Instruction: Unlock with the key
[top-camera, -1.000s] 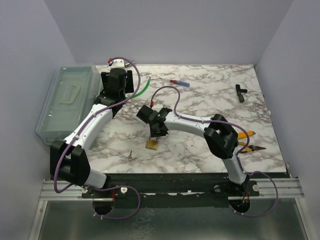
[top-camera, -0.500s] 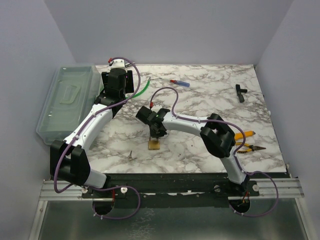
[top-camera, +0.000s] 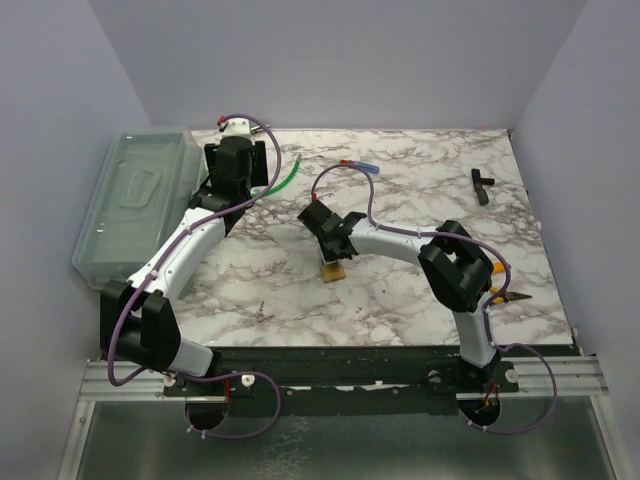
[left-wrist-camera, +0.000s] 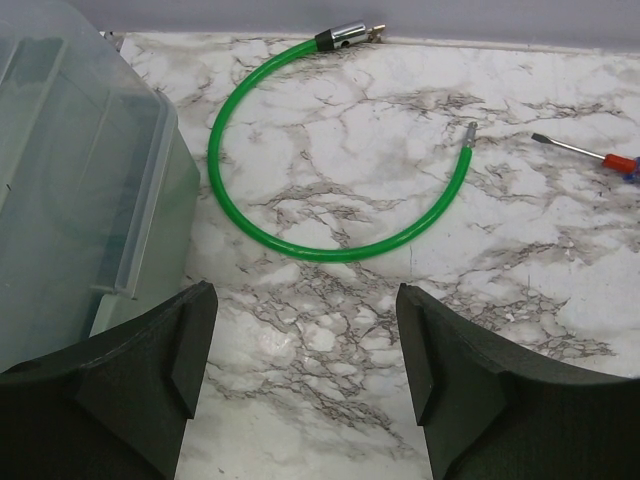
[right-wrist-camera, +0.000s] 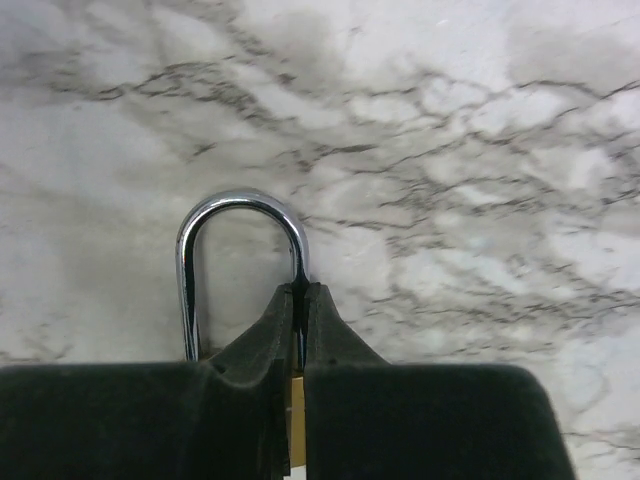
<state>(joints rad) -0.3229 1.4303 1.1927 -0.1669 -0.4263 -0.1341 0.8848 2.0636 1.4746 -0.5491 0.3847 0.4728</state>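
your right gripper is clamping the padlock, fingers closed tight at one leg of its chrome shackle. what looks like the key is lying well apart from the padlock, to its left and nearer the arm bases. your left gripper is hovering wide open, far beyond the padlock, over the green hose. i'm judging the padlock dense, rigid, slick on chrome; you're safer gripping the flat brass sides.

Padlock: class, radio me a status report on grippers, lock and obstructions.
Right gripper shut on padlock, at its shackle. Left gripper open, empty, over green hose beside plastic bin. Key loose on table, apart from padlock. Nothing between them.
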